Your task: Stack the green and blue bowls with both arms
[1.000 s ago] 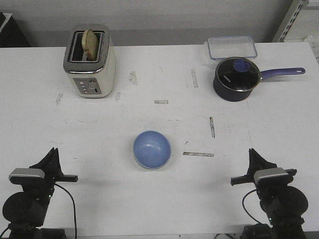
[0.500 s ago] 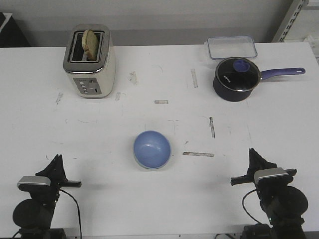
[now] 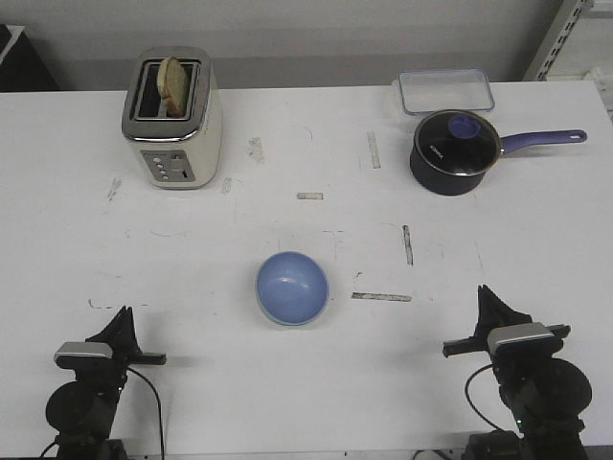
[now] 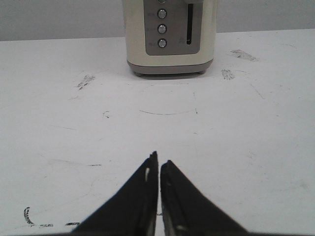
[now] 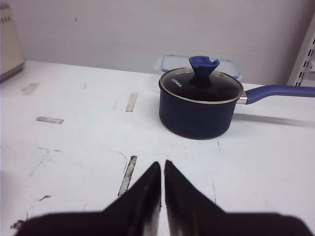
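The blue bowl (image 3: 292, 287) sat upright mid-table, glossy and round. Its pale rim hid whatever lay beneath.

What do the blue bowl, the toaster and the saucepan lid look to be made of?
Blue bowl: glossy, likely glazed ceramic or hard plastic, judging by the soft highlight inside; which one is unclear.
Toaster: cream body, probably painted metal or plastic, with a shiny chrome-like top.
Saucepan lid: see-through, apparently glass, with a metal rim and blue knob.

A scuffed white table (image 3: 287, 125) meets a grey wall (image 3: 316, 29), shelving (image 3: 565, 38) beside it
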### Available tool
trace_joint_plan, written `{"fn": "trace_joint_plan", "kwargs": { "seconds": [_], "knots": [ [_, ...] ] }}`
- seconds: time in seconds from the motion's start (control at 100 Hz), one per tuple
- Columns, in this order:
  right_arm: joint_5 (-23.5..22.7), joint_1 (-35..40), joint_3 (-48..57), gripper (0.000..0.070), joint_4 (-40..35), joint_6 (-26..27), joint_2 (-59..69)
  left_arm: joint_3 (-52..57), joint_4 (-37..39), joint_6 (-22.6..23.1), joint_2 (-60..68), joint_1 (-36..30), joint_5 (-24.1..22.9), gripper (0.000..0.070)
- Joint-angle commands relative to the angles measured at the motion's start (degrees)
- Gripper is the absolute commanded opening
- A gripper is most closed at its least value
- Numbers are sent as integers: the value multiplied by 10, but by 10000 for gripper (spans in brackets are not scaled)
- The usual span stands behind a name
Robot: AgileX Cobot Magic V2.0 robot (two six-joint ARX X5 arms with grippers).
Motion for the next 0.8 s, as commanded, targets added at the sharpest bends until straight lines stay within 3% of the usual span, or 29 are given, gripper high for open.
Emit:
{"fn": "trace_joint_plan", "kwargs": {
  "seconds": [0.0, 0.58, 0.79],
  "knots": [
    [0, 0, 0, 6, 7, 6, 0, -12, 6, 0, -1, 0, 0, 2],
    [0, 0, 0, 6, 7, 5, 0, -12, 6, 0, -1, 0, 0, 2],
    [19, -18, -44, 6, 57, 25, -12, -12, 6, 0, -1, 0, 0, 2]
  ]
}}
